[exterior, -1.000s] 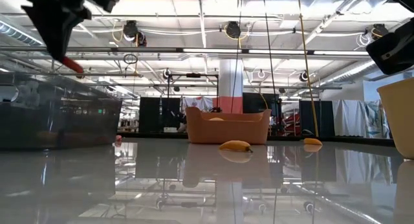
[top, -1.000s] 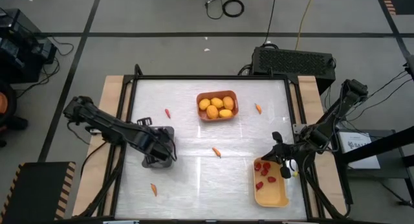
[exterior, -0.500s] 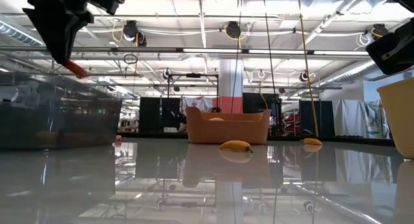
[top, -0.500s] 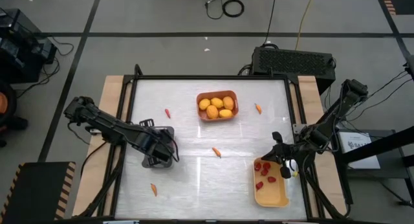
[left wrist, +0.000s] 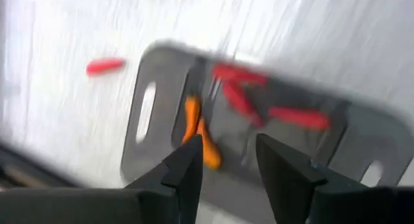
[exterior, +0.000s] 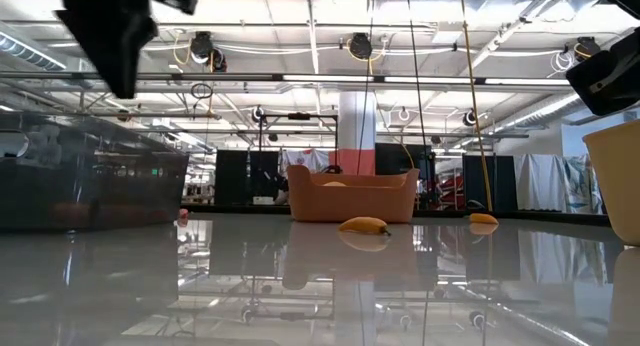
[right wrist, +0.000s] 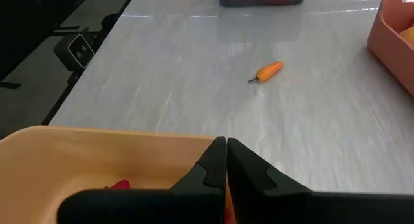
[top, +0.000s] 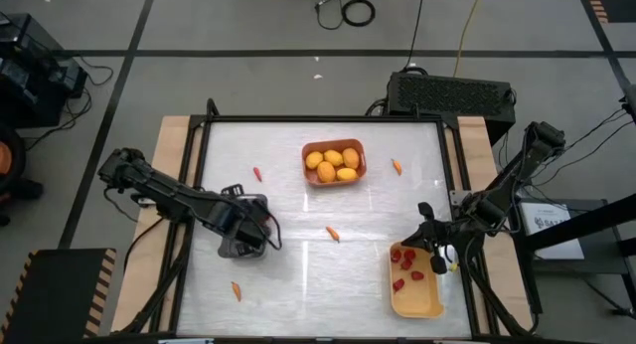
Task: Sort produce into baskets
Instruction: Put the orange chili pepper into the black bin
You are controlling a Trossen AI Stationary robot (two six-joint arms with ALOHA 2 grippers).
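Note:
My left gripper (left wrist: 226, 149) is open and empty, above the dark grey basket (left wrist: 145, 114) at the table's left (top: 231, 250). Red chili pieces (left wrist: 297, 117) and two orange ones (left wrist: 197, 130) lie in that basket. My right gripper (right wrist: 225, 146) is shut and empty, over the far end of the yellow basket (top: 415, 302), which holds red berries (top: 405, 259). The orange basket (top: 334, 145) at the far middle holds several yellow-orange fruits (top: 328, 165).
Loose chili pieces lie on the table: a red one (top: 257, 173) at the far left, an orange one (top: 397, 167) right of the orange basket, an orange one (top: 332, 234) in the middle, and an orange one (top: 236, 290) near the front left.
My left gripper has shifted a little toward the table's right over the grey basket. The red chili piece that showed at its fingertips in the low view no longer shows there.

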